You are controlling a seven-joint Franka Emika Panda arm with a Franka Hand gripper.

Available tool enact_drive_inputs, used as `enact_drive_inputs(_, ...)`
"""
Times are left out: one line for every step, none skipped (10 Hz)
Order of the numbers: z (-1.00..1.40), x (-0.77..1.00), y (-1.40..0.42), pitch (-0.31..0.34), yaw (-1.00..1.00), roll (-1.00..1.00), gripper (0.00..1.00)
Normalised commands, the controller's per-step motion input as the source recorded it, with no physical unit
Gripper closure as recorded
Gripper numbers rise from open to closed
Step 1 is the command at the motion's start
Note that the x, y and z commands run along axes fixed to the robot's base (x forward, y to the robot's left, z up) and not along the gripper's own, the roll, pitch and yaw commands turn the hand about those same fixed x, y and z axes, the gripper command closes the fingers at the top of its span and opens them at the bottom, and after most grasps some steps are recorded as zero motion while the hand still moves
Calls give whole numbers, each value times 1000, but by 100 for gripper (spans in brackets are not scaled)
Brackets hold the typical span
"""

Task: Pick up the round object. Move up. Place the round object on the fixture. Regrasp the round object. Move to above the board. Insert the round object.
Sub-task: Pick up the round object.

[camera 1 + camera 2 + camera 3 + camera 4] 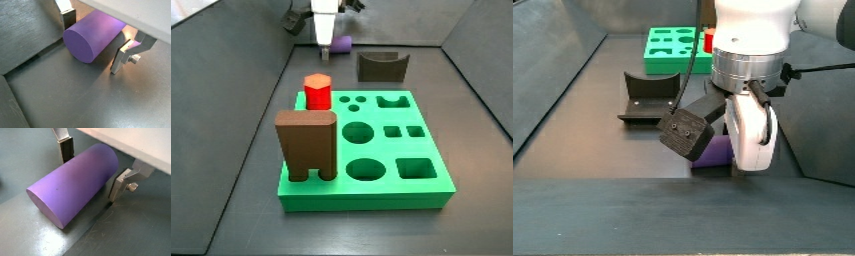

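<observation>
The round object (90,37), a smooth purple cylinder, lies on its side on the dark floor. The gripper (92,47) straddles it, open, with one silver finger (65,150) on each side and a small gap at the sides. A side view shows the round object (714,156) low under the gripper (727,150), beside the fixture (647,100). From the opposite side, the round object (342,45) sits at the far end, left of the fixture (381,67). The green board (372,198) lies nearer the camera.
A red hexagonal peg (317,92) and a tall brown arch block (306,145) stand in the board's left holes. Dark walls enclose the floor on both sides. A black cable (687,75) hangs by the arm.
</observation>
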Motion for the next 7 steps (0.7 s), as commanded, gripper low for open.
enact_drive_inputs(0, 0, 0, 0, 0, 0, 100)
enact_drive_inputs(0, 0, 0, 0, 0, 0, 100)
enact_drive_inputs(0, 0, 0, 0, 0, 0, 100)
enact_drive_inputs(0, 0, 0, 0, 0, 0, 100)
enact_drive_inputs(0, 0, 0, 0, 0, 0, 100)
enact_drive_inputs(0, 0, 0, 0, 0, 0, 100)
enact_drive_inputs(0, 0, 0, 0, 0, 0, 100)
